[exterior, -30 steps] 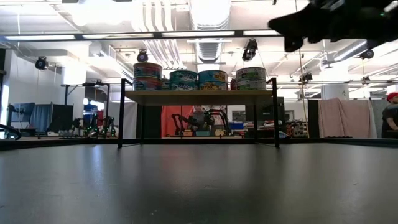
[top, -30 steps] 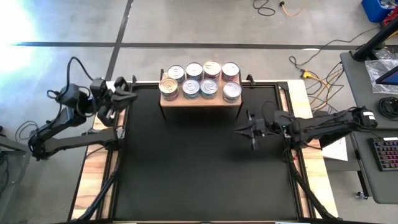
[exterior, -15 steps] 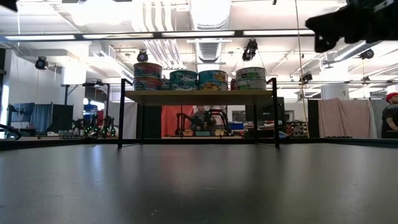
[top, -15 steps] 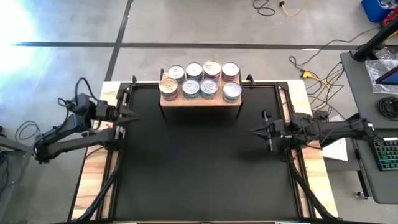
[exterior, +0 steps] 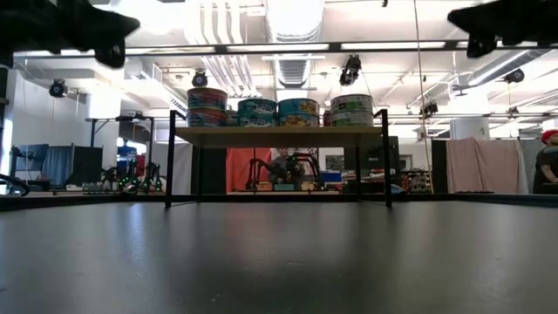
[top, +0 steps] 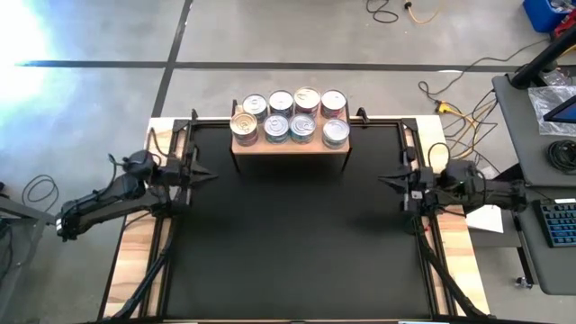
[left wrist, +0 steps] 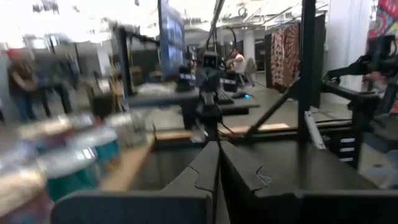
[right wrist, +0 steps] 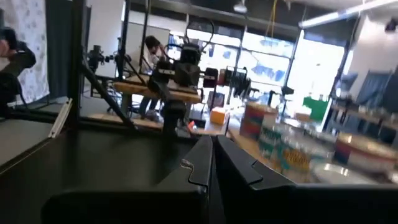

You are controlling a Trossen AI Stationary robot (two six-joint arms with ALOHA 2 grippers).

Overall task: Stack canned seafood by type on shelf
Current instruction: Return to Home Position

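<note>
Over the left edge of the large black mat (top: 288,243) the left gripper (top: 200,171) hung clenched on nothing; over its right edge the right gripper (top: 389,182) hung likewise, fingers pressed together. At the far edge the low light-wood shelf (top: 288,148) on black legs carried the small round silver- and gold-lidded seafood tins (top: 303,128), stacked in two rows. A stray arm swing could jolt the shelf and topple the stacks.

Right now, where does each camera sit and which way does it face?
High view: above the table, straight down on shelf, cans, left gripper and right gripper.
Low view: at tabletop height, facing the shelf; left arm and right arm cross its top corners.
Left wrist view: on the left arm, past its shut fingers, toward the right arm.
Right wrist view: mirrored, toward the left arm.
All show the cans.
</note>
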